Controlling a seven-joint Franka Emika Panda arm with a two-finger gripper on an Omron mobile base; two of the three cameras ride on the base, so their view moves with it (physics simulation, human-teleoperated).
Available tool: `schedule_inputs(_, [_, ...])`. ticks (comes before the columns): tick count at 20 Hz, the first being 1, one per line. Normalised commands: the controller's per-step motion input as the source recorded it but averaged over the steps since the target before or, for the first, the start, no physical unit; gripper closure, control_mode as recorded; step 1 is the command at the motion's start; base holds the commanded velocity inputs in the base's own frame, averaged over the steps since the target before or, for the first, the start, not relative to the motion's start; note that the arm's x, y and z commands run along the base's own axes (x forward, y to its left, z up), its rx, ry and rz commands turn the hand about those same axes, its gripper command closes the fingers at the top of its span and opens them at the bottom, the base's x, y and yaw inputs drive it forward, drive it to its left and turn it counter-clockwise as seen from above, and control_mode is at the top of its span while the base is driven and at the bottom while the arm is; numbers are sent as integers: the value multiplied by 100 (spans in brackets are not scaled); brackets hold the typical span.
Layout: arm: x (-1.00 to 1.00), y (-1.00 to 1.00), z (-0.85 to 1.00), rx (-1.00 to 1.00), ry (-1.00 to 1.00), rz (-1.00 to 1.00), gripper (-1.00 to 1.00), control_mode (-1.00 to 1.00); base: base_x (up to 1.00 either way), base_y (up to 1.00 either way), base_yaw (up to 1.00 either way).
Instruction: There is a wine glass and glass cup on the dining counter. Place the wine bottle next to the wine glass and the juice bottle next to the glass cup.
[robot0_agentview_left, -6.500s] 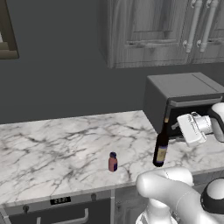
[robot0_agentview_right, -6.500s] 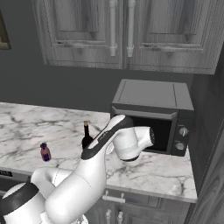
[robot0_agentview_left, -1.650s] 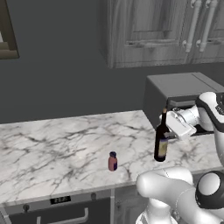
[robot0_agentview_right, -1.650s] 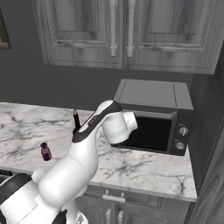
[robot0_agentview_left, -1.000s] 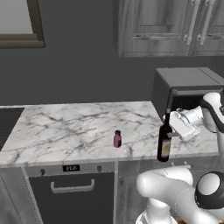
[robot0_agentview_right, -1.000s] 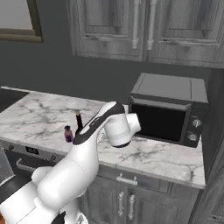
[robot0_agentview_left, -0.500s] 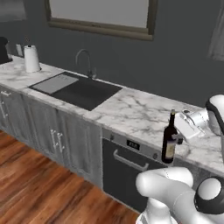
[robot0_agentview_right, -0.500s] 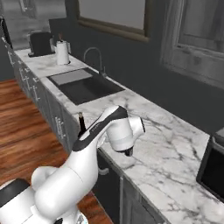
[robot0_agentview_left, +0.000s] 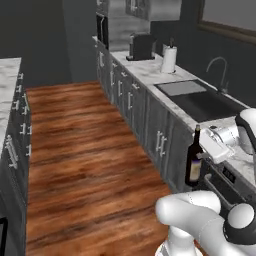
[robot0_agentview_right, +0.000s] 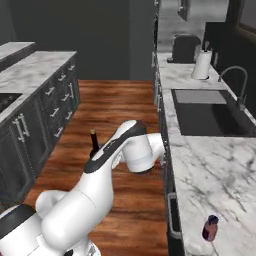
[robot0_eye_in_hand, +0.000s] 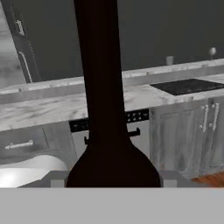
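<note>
My gripper (robot0_agentview_left: 204, 154) is shut on the body of the wine bottle (robot0_agentview_left: 194, 158), a dark bottle with a pale label, held upright in the air beside the sink counter (robot0_agentview_right: 215, 170). In the right base view its thin neck (robot0_agentview_right: 93, 142) sticks up past my forearm. In the hand view the wine bottle (robot0_eye_in_hand: 105, 109) is a dark column between the fingertips (robot0_eye_in_hand: 54, 179). The juice bottle (robot0_agentview_right: 210, 227), small and reddish with a dark cap, stands on the sink counter near its front edge. The wine glass, the glass cup and the dining counter can be seen in the hand view.
A sink (robot0_agentview_right: 205, 117) with a faucet (robot0_agentview_right: 240, 87) is set in the counter, with a paper towel roll (robot0_agentview_right: 202, 65) and a dark appliance (robot0_agentview_right: 185, 48) beyond. A wood floor aisle (robot0_agentview_left: 80, 150) runs to a marble counter (robot0_agentview_right: 35, 67) with drawers and a cooktop.
The whole scene has swung round: the base has turned, so the camera moved. The sink counter now runs along the right and the floor aisle opens ahead. The bottle stays in the gripper.
</note>
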Motion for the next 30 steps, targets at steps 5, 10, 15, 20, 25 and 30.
schedule_inputs(5, [0,0,0,0,0,0,100,100,0,0,100])
schedule_inputs(10, [0,0,0,0,0,0,100,100,0,0,100])
schedule_inputs(15, [0,0,0,0,0,0,100,100,0,-1,100])
schedule_inputs(20, [0,0,0,0,0,0,100,100,0,-4,95])
schedule_inputs(25, [0,0,0,0,0,0,100,100,1,-4,95])
schedule_inputs(30, [0,0,0,0,0,0,100,100,3,-1,63])
